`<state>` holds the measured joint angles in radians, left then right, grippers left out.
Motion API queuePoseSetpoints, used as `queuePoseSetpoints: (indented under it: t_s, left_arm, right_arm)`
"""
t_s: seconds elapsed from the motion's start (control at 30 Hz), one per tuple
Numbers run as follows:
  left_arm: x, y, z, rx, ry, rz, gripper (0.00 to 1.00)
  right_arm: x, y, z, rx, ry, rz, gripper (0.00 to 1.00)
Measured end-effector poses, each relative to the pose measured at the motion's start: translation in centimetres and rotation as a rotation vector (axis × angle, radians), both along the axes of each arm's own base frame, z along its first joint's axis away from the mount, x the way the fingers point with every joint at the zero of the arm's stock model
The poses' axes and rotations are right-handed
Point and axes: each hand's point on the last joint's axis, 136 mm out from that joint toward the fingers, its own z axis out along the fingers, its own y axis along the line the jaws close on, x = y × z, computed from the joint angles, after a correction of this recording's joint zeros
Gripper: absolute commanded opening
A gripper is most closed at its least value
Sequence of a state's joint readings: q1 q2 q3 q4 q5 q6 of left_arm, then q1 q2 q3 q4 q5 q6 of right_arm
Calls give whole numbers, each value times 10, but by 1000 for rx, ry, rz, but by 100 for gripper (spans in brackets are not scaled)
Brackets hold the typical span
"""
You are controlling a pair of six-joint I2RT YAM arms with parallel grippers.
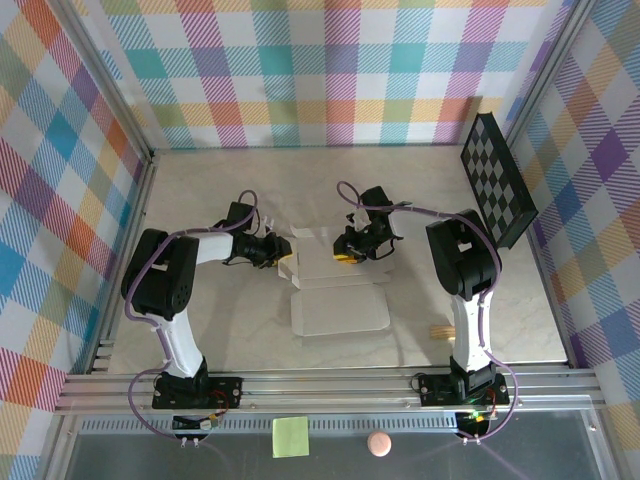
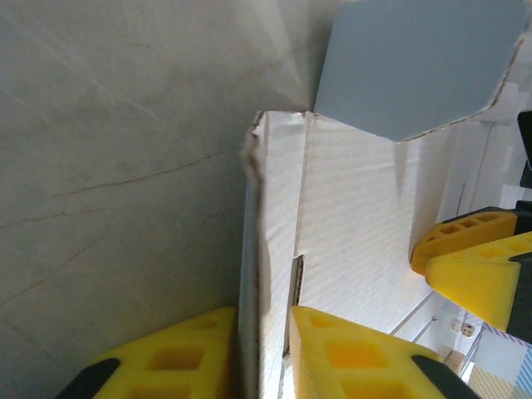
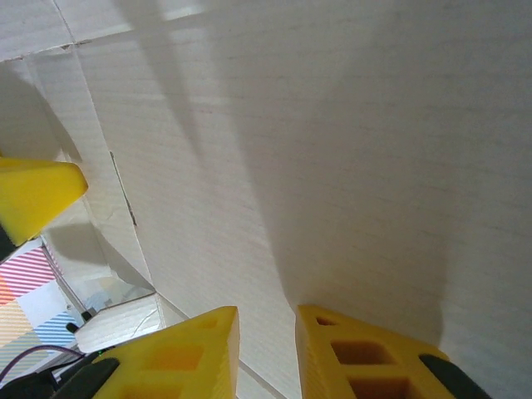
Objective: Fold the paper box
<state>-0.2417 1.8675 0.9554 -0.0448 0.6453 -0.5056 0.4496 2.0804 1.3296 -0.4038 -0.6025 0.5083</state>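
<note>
The left gripper (image 1: 284,252) is closing on an upright flap at the 10 o'clock edge of the paper box (image 1: 340,308), which lies mid-table. The right gripper (image 1: 346,257) sits at the box's 12 o'clock; its grip cannot be told.

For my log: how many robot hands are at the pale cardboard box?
2: left hand is closing on a raised flap of the pale cardboard box; right hand at its far edge.

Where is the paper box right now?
In the top view, the paper box sits in the middle of the table, between the two arms. The left pincer is closing on its raised left flap, and the right pincer is at its far edge.
</note>
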Motion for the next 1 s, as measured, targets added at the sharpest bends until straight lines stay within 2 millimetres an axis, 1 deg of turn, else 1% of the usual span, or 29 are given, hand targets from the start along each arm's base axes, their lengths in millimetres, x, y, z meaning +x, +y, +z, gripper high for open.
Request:
queuePoseSetpoints:
  t_s: [0.07,0.2,0.43,0.6,0.67,0.73,0.8,0.9,0.97,1.0]
  left_arm:
    - [0,0,0,0,1,0,20]
    - [1,-2,1,-8,-4,-3,15]
    - [2,-5,5,-30,-21,-15,3]
    - [2,-6,9,-28,-32,-23,2]
    - [2,-6,18,-30,-58,-30,2]
    - [5,-7,33,-37,-104,-38,0]
    - [7,-8,54,-48,-166,-47,0]
    - [8,-10,90,-77,-264,-67,0]
    - [8,-12,115,-100,-336,-80,0]
    - [7,-13,124,-110,-361,-85,0]
  right_arm:
    - [0,0,0,0,0,0,26]
    - [0,0,0,0,0,0,26]
    - [0,0,0,-2,-1,-1,26]
    - [1,-3,2,-19,-19,-8,26]
    - [0,-7,7,-35,-38,-16,26]
    - [-1,-12,18,-50,-64,-24,26]
    - [3,-15,36,-58,-119,-29,26]
    - [7,-20,74,-58,-229,-31,27]
    - [9,-24,103,-57,-311,-33,27]
    - [10,-26,116,-56,-348,-33,28]
